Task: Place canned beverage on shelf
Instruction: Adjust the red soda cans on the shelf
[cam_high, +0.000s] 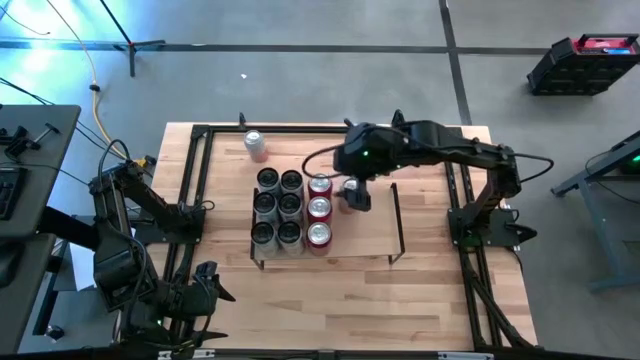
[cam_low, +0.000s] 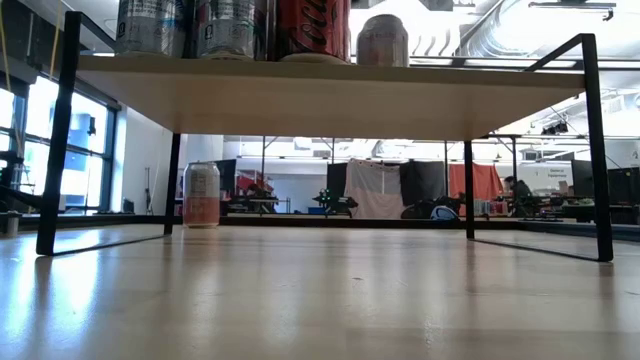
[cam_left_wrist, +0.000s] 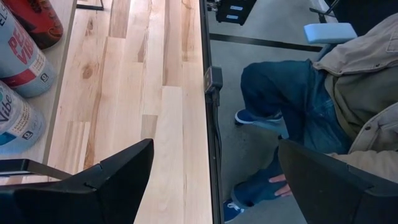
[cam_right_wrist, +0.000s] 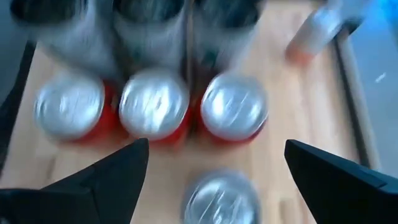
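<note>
Over on the left, the left gripper (cam_high: 205, 285) sits parked at the near-left corner of the table, fingers spread wide on nothing, well away from the play. Just right of it is the shelf (cam_high: 365, 225), its left end packed: two columns of dark-topped cans (cam_high: 278, 207), then a column of three red cans (cam_high: 319, 210). One more can (cam_high: 256, 145) stands alone on the tabletop behind the shelf (a candidate for later, by the look of it). Moving right — here is the action: the right gripper (cam_high: 356, 196) hangs over the shelf just beside the red column, and under it stands a silver-topped can (cam_right_wrist: 221, 198), the canned beverage of the task, upright on the board next to the reds. The right wrist view shows the fingers (cam_right_wrist: 106, 177) spread well clear of it on both sides, so I judge the can is set down and the release is made or nearly so. To finish well, the gripper should rise straight up, jaws kept wide, with no sideways drift — the red cans are close enough to topple if clipped. The high view shows that can in part beside the wrist; the right wrist view reveals its lid and the gap to each finger. The low view adds that the can (cam_low: 383, 40) stands level on the board, and the loose can (cam_low: 201, 194) shows beneath it. The left wrist view alone catches a seated person's leg (cam_left_wrist: 280, 93) beyond the table edge.
</note>
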